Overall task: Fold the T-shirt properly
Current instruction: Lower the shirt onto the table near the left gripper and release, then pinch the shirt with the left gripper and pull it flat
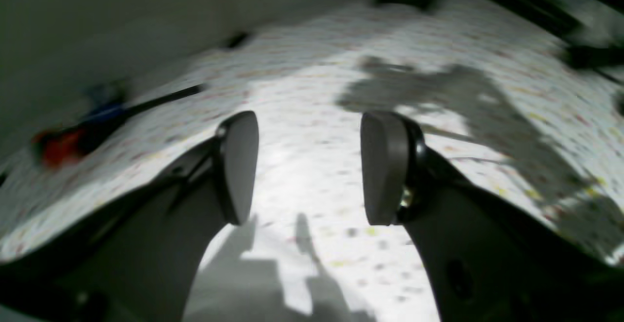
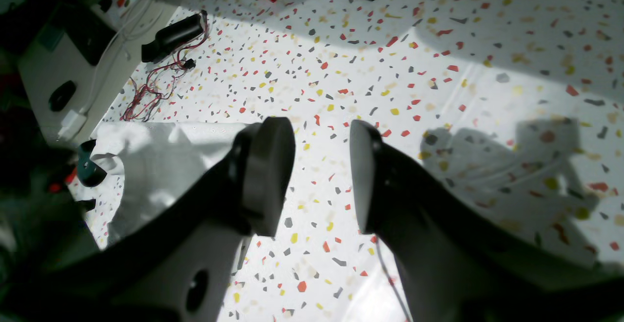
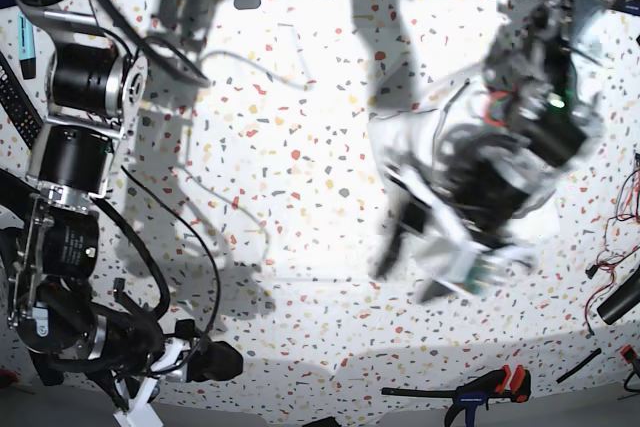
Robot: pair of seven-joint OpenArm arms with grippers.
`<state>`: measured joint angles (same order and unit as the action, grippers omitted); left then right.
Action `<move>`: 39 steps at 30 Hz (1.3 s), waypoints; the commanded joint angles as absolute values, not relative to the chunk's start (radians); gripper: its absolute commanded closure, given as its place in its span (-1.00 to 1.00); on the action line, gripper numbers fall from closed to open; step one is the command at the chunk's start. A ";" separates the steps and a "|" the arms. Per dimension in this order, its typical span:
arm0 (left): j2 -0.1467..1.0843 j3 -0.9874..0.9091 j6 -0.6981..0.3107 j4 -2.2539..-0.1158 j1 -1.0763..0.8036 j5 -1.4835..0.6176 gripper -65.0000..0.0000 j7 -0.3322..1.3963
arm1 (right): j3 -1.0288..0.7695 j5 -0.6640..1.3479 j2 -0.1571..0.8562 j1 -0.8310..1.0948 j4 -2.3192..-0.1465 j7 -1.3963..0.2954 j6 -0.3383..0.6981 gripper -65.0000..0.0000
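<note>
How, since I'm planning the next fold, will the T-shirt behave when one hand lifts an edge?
The T-shirt will probably flop and drape, since it lies in soft creases on the table. It looks thin, so it is likely light for its size. If pushed, it would probably bunch up rather than slide as one piece.

The T-shirt [image 2: 161, 166] is plain white, thin and creased, lying on the speckled tabletop [image 2: 438, 93] in a rumpled flat patch with a fairly straight upper edge. In the base view it [image 3: 400, 147] is mostly hidden behind a blurred arm.
</note>
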<state>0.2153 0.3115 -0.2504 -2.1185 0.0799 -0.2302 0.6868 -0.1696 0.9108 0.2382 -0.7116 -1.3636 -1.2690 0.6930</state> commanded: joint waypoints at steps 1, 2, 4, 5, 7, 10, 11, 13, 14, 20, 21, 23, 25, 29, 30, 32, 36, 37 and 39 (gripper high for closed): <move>0.202 0.342 -0.248 -2.122 0.094 -0.183 0.00 0.651 | -0.173 0.934 0.241 -0.750 -1.380 -1.243 0.698 0.32; 0.190 0.376 -0.247 -2.106 0.095 -0.120 0.00 0.643 | -0.172 0.934 0.241 -0.750 -1.380 -1.243 0.698 0.32; 0.171 0.424 -0.221 -2.049 0.095 0.012 0.00 0.621 | -0.170 0.934 0.241 -0.750 -1.380 -1.243 0.698 0.32; 0.165 0.437 -0.187 -2.008 0.097 0.066 0.00 0.615 | -0.170 0.934 0.242 -0.750 -1.380 -1.243 0.698 0.32; 0.162 0.442 -0.113 -1.918 0.103 0.131 0.00 0.602 | -0.170 0.934 0.241 -0.747 -1.379 -1.243 0.698 0.32; 0.171 0.439 -0.025 -1.821 0.100 0.151 0.00 0.566 | -0.170 0.935 0.242 -0.740 -1.379 -1.242 0.698 0.32; 0.176 0.439 -0.026 -1.807 0.099 0.148 0.00 0.550 | -0.170 0.934 0.242 -0.739 -1.379 -1.242 0.698 0.32; 0.184 0.439 -0.027 -1.799 0.100 0.125 0.00 0.535 | -0.170 0.934 0.242 -0.729 -1.379 -1.239 0.698 0.32; 0.187 0.439 -0.026 -1.799 0.100 0.123 0.00 0.530 | -0.170 0.934 0.242 -0.724 -1.379 -1.238 0.698 0.32; 0.252 0.439 -0.027 -1.799 0.099 0.123 0.00 0.533 | -0.170 0.935 0.244 -0.676 -1.379 -1.238 0.698 0.32; 0.273 0.439 -0.027 -1.799 0.100 0.123 0.00 0.540 | -0.170 0.934 0.244 -0.666 -1.379 -1.238 0.698 0.32; 0.316 0.439 -0.026 -1.799 0.099 0.122 0.00 0.550 | -0.170 0.934 0.244 -0.649 -1.379 -1.237 0.698 0.32; 0.359 0.439 -0.026 -1.799 0.098 0.111 0.00 0.549 | -0.170 0.934 0.244 -0.636 -1.379 -1.230 0.698 0.32; 0.427 0.439 -0.026 -1.796 0.094 0.023 0.00 0.542 | -0.170 0.934 0.244 -0.621 -1.379 -1.228 0.698 0.32; 0.438 0.439 -0.027 -1.791 0.089 0.013 0.00 0.530 | -0.170 0.934 0.244 -0.619 -1.379 -1.228 0.698 0.32; 0.450 0.439 -0.027 -1.770 0.074 0.014 0.00 0.491 | -0.170 0.934 0.244 -0.619 -1.379 -1.228 0.698 0.32; 0.449 0.439 -0.027 -1.680 0.038 0.018 0.00 0.421 | -0.170 0.934 0.244 -0.619 -1.379 -1.228 0.698 0.32; 0.449 0.439 -0.027 -1.644 0.034 0.018 0.00 0.395 | -0.170 0.934 0.244 -0.619 -1.379 -1.228 0.698 0.32; 0.449 0.439 -0.027 -1.557 0.033 0.019 0.00 0.349 | -0.170 0.935 0.243 -0.617 -1.379 -1.228 0.698 0.32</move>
